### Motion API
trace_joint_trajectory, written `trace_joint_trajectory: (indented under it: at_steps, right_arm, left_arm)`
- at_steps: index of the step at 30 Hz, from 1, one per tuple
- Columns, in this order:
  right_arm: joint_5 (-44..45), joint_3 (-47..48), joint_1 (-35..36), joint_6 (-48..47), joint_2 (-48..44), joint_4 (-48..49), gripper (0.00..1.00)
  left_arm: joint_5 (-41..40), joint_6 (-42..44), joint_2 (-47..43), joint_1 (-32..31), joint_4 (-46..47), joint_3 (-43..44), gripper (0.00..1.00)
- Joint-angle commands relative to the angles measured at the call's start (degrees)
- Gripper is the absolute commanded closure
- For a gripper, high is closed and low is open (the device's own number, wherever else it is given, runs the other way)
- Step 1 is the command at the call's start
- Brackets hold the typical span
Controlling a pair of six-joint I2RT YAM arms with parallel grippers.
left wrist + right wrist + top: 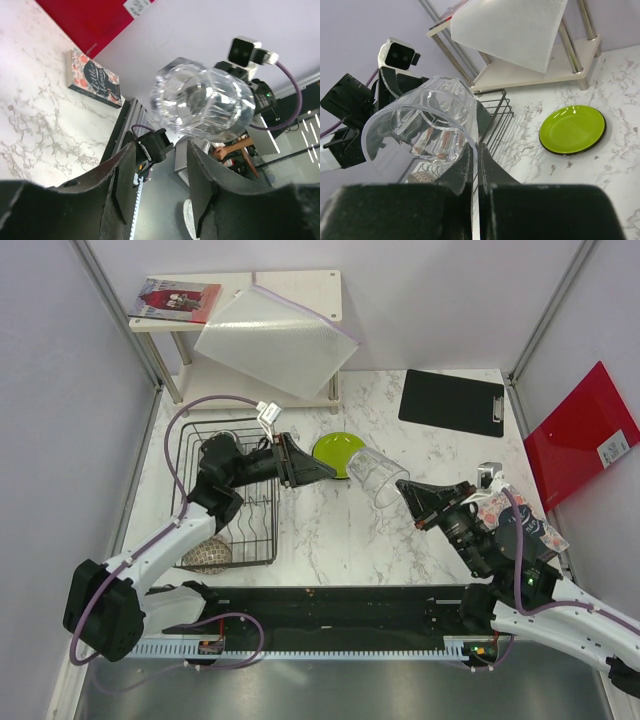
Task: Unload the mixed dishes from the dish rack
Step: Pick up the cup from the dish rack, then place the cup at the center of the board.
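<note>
**Glass in transit.** Nearest, the brown speckled bowl (208,555) sits in the near corner of the dish rack (255,535). At mid-table the right gripper (405,487) pinches the clear glass (372,477) by its rim wall and holds it tilted above the marble table (330,540). The left gripper (318,471), jaws spread and empty, faces the glass without touching it. Beyond lies the lime-green plate (333,450), flat on the table. We judge the glass to be the step in hand. Next it must be turned upright and lowered onto bare marble, away from the plate. The left arm hides part of the rack, and we cannot find the other dishes.
</note>
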Motion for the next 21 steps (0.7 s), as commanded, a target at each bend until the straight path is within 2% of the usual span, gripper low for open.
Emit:
trace_joint_trajectory:
  at_steps: [1,2,3,7,8,11,12,13,15,16,17,19,21]
  right_arm:
    - [3.6,5.0,0.0,-2.5,0.3,-1.0,1.0]
    - [4.8,5.8,0.1,-2.5,0.6,-2.7,1.0]
    - [6.6,8.1,0.1,-2.8,2.0,-5.6,1.0]
    - [24.1,15.9,0.0,-2.6,9.2,-17.4,1.0]
    - [27.0,17.4,0.0,-2.4,11.1,-21.1,1.0]
    - [34.1,23.8,-1.5,-0.8,20.3,-28.3,1.0]
    - [33.3,27.6,-3.1,0.0,25.6,-30.4,1.0]
    - [30.6,29.4,-8.8,0.4,28.2,-31.8,1.0]
    - [17.3,33.0,-16.7,2.6,34.6,-34.2,1.0]
    - [12.6,33.5,-25.1,3.3,36.4,-34.1,1.0]
    - [4.6,33.9,-28.8,4.0,38.1,-33.7,1.0]
    - [-1.1,34.8,-38.1,5.3,43.8,-33.2,1.0]
    - [-9.8,37.5,-43.5,7.2,50.1,-33.6,1.0]
  left_arm:
    - [-2.3,2.5,1.2,1.0,-5.4,0.9,0.43]
    - [-4.1,2.8,1.2,1.3,-7.3,1.2,0.33]
    - [-5.3,3.5,1.2,1.7,-10.1,1.5,0.31]
    - [-17.7,9.1,-0.5,2.0,-25.9,3.8,0.31]
    - [-23.1,9.5,-1.1,2.0,-31.6,4.5,0.31]
    - [-30.8,8.9,-1.5,2.1,-38.7,6.2,0.31]
    - [-31.6,8.8,-1.4,2.1,-41.9,6.7,0.31]
    - [-32.3,8.9,-1.4,2.1,-43.3,7.0,0.32]
    - [-34.2,8.6,-1.4,2.0,-46.9,8.0,0.32]
    - [-34.5,8.8,-1.5,2.1,-47.5,8.1,0.33]
    - [-34.9,9.0,-1.8,2.0,-48.0,8.1,0.33]
    - [-34.7,8.9,-3.0,2.0,-48.5,7.3,0.33]
    - [-34.1,8.9,-4.4,2.0,-48.5,6.7,0.33]
